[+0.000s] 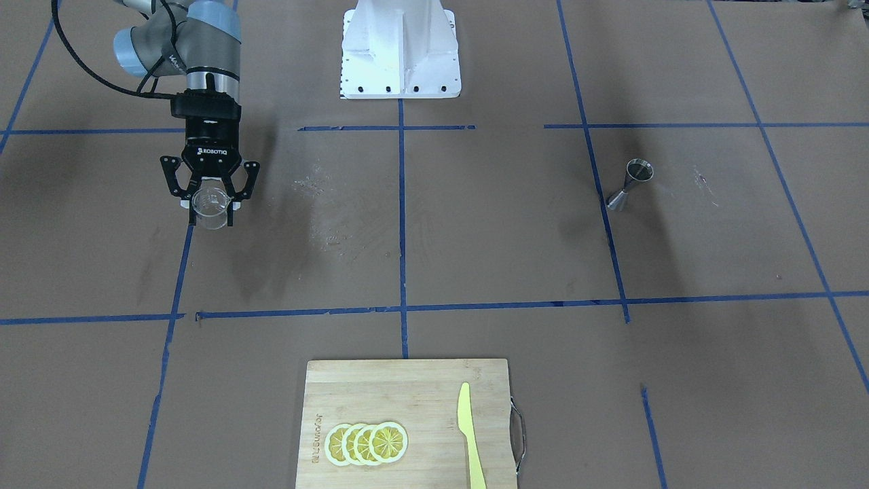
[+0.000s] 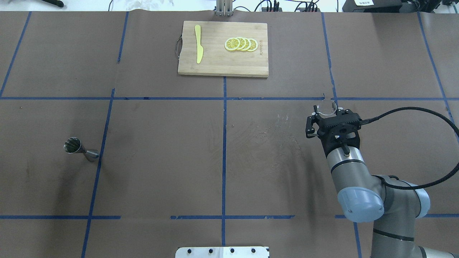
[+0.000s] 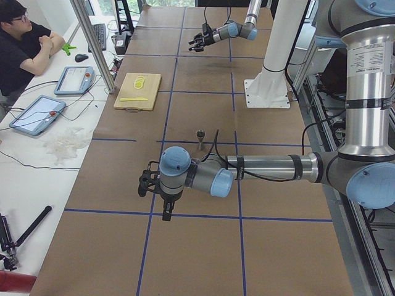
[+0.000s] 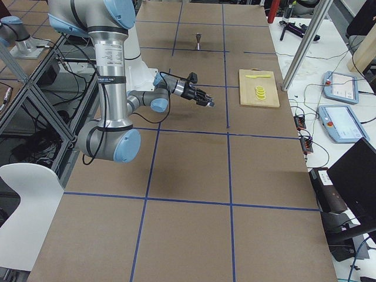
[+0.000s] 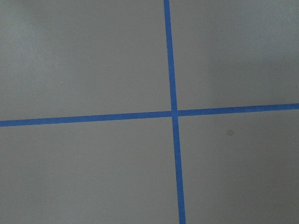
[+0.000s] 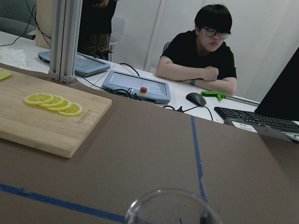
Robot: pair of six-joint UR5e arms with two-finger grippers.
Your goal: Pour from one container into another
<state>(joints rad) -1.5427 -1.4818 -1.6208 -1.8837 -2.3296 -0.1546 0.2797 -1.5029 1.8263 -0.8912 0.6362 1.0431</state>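
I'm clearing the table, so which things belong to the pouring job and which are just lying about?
For the job: clear cup, in the right gripper; steel jigger.
Lying about: cutting board, lemon slices, yellow knife.

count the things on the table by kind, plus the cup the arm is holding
clear cup: 1
steel jigger: 1
cutting board: 1
yellow knife: 1
lemon slices: 4
total: 8

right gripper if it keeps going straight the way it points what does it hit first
Probably nothing on the table. The right gripper, shut on the cup, points toward the far edge, and in the overhead view its line passes right of the board. Tilt is hard to judge.
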